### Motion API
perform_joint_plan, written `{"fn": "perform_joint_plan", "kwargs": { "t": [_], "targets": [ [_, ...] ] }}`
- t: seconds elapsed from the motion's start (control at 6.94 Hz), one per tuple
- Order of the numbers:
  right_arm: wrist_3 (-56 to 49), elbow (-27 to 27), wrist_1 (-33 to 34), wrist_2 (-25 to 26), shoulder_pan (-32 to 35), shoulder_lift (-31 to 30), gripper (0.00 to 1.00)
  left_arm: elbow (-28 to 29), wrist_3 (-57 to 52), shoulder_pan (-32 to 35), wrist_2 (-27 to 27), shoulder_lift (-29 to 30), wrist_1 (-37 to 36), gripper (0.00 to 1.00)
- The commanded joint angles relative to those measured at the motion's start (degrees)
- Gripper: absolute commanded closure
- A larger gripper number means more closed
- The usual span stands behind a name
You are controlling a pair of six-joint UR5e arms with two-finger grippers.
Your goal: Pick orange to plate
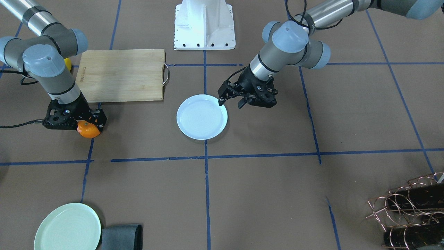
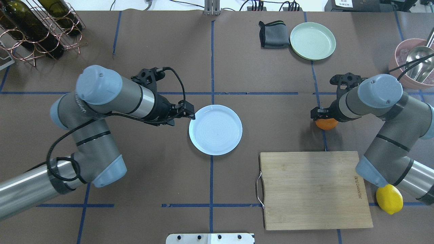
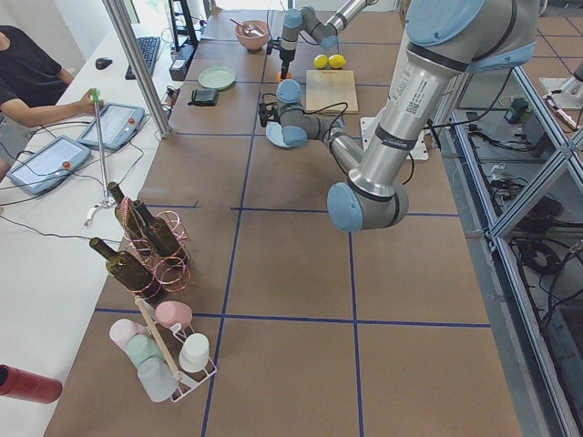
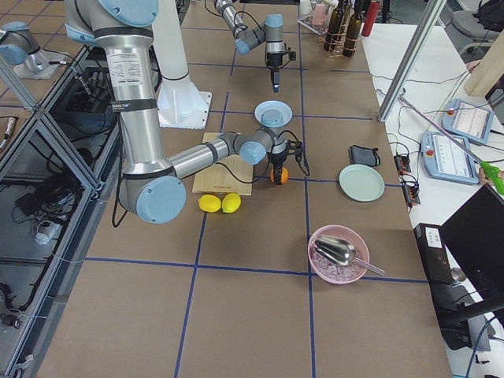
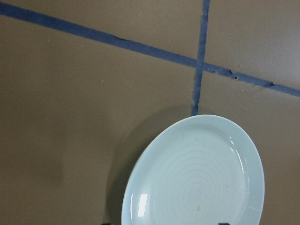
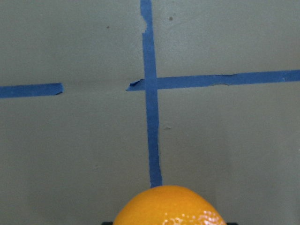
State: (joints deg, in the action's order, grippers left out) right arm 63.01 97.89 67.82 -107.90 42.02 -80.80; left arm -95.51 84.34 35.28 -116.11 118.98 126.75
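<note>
Counter (image 1: pixel 263 194): brown surface divided into squares by blue tape lines (image 1: pixel 206 194).
Orange (image 1: pixel 88 131): on the robot's right side of the counter, on a blue tape line. It lies just off a far corner of the cutting board and well apart from the plate. The right wrist view shows only its top, low and centred, with the tape line running away from it to a crossing.
Plate (image 1: pixel 202 117): pale bluish-white and ringed, near the middle of the counter on a tape line, with nothing on it.
Right end effector (image 1: pixel 86 121): directly over the orange, its black body covering part of the fruit. Whether the fingers press the orange or only straddle it cannot be told.
Left end effector (image 1: pixel 230 102): fingers spread apart and holding nothing. One fingertip lies over the plate's rim on the robot's left side, the other off the plate. There is no contact with the rim.
Cutting board (image 1: pixel 121 75): pale wood with a metal handle on the edge toward the plate, lying flat between plate and right arm.
Lemon (image 2: pixel 389 199): yellow, beside the board's outer edge, partly under the right arm.
Mint-green plate (image 2: pixel 312 41): at the far edge of the counter, touching a folded grey cloth (image 2: pixel 274 34).
Wire rack (image 2: pixel 34 30): copper-coloured, holding dark bottles, at the far corner on the robot's left.
</note>
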Motion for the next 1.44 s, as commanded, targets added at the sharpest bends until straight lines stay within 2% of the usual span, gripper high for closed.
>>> {"fn": "perform_joint_plan", "kwargs": {
  "t": [0.0,0.14,0.29,0.43,0.72,0.86,1.01,1.3],
  "targets": [
    [0.27,0.11,-0.14,-0.30,0.08,0.03,0.97,-8.00,-3.71,4.16,-2.00,-9.16,-0.09,0.01],
    [0.71,1.59,-0.05,-0.47,-0.01,0.38,1.00,-10.90,-9.83,5.22,-2.45,-14.08,-0.09,0.01],
    [2.11,1.95,0.82,-0.56,-0.01,4.39,1.00,-13.10,-14.68,6.98,-2.54,-18.48,-0.01,0.01],
    [7.60,1.78,2.92,-1.17,-0.27,9.30,1.00,-14.78,-21.26,9.78,-5.24,-23.31,-0.01,0.01],
    [19.71,0.65,3.82,-0.92,-6.65,17.74,1.00,-14.88,-36.45,18.55,-9.47,-30.44,0.08,0.00],
    [23.00,-0.23,3.90,-0.57,-9.21,20.57,1.00,-14.62,-42.70,22.60,-12.01,-32.74,-0.01,0.00],
    [25.04,-2.50,3.82,1.96,-11.94,23.99,0.99,-14.18,-50.34,27.34,-13.69,-35.55,-0.09,0.00],
    [26.37,-7.68,3.38,4.87,-15.20,27.97,0.97,-14.00,-54.19,29.32,-14.40,-36.19,-0.36,0.00]
  ]
}}
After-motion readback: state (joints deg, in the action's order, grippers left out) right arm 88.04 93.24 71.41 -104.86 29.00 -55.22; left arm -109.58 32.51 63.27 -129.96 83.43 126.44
